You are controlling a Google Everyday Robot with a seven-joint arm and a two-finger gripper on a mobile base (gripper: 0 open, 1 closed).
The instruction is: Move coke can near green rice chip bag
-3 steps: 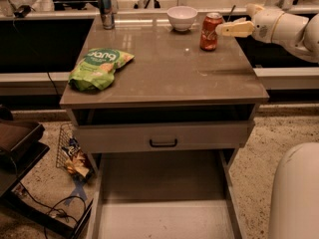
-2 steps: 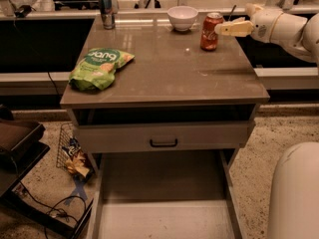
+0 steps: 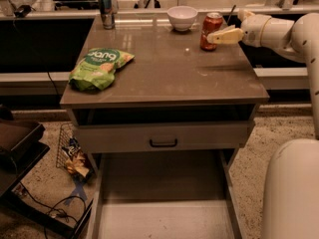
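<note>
Camera view, single view.

- Pincer: the cream-coloured two-finger gripper (image 3: 223, 35) reaches in level from the side of the grey-brown flat table top (image 3: 164, 78). Its tip overlaps the lower front of the red aluminium coke can with white script and silver top (image 3: 210, 23).
- Pincer state: it is released, not clenched on the can.
- The can stands upright at the tip, touching it or just beside it, near the far edge of the table.
- The light green, wrinkled rice chip bag with white lettering (image 3: 99, 66) lies flat, well apart from the pincer. It is far beyond the tip and nearer the camera, by the table's opposite edge.
- The white round ceramic bowl (image 3: 182, 17) sits just beyond the can from the pincer.
- The tall slim blue-and-silver can (image 3: 105, 9) stands far beyond the tip, at the back edge.

Risks, judged:
1. If the hold is partial or off-centre, a sideways move could tip the upright can or let it slip out.
2. A low sweep away from the pincer's present spot could clip the bowl.
3. At the far end, setting the can on the bag's soft rim would leave it unstable.
4. Nudging the bag could send it over the near edge
</note>
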